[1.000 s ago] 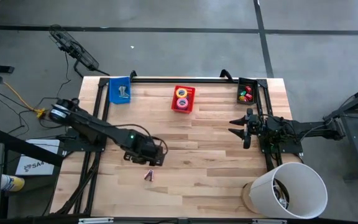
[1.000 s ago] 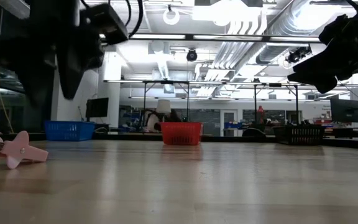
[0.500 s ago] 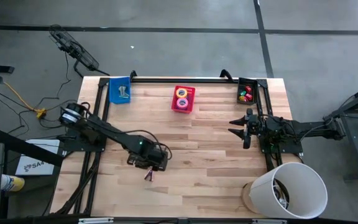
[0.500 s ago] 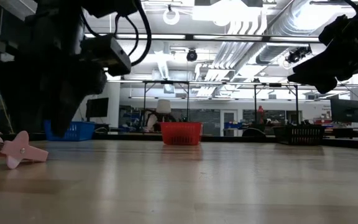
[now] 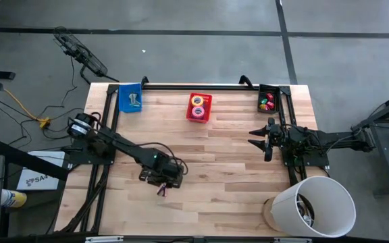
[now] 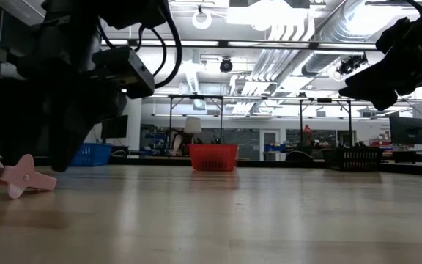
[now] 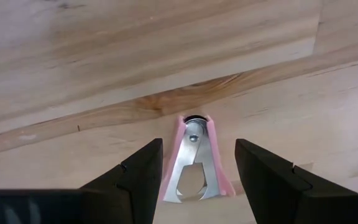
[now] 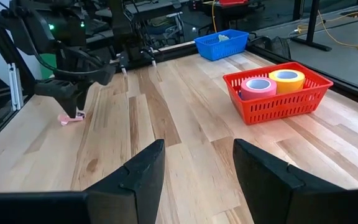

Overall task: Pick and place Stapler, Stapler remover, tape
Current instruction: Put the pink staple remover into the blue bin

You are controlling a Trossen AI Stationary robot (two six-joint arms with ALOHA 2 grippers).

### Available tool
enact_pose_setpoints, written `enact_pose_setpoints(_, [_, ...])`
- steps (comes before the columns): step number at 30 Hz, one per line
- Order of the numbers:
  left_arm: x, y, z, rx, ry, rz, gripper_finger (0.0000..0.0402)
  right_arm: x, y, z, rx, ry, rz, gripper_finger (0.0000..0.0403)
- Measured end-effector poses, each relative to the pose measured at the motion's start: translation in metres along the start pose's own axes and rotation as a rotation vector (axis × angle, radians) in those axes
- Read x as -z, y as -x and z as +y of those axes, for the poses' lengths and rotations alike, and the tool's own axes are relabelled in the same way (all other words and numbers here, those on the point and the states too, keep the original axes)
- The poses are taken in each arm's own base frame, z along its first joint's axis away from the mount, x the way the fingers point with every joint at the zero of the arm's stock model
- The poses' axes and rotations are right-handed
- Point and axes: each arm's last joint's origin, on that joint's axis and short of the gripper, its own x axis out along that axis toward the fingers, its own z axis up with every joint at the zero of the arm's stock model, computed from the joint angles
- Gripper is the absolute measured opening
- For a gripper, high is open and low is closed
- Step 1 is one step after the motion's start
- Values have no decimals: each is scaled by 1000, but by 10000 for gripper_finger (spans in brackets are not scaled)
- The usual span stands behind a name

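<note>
Table (image 5: 235,155) status, left to right. Blue basket (image 5: 130,98) at 11 o'clock: holds small metal item, identity unclear. Left gripper (image 5: 162,181) at 7 o'clock, fingers apart, straddling pink staple remover (image 7: 194,162) on bare wood; not clamped. Red basket (image 5: 199,108) at 12 o'clock: pink and yellow tape rolls (image 8: 272,83) placed. Black basket (image 5: 268,100) at 1 o'clock: small coloured pieces. Right gripper (image 5: 261,142) at 3 o'clock, fingers apart, empty, waiting. Judgement: tape done; remover pick pending; stapler not located.
</note>
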Motion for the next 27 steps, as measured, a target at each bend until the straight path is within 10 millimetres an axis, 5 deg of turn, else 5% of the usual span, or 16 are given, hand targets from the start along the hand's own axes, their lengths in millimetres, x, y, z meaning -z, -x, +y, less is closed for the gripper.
enact_pose_setpoints(27, [8,-5,0,0,-19,19,198,0,0,0,0,0,0,181])
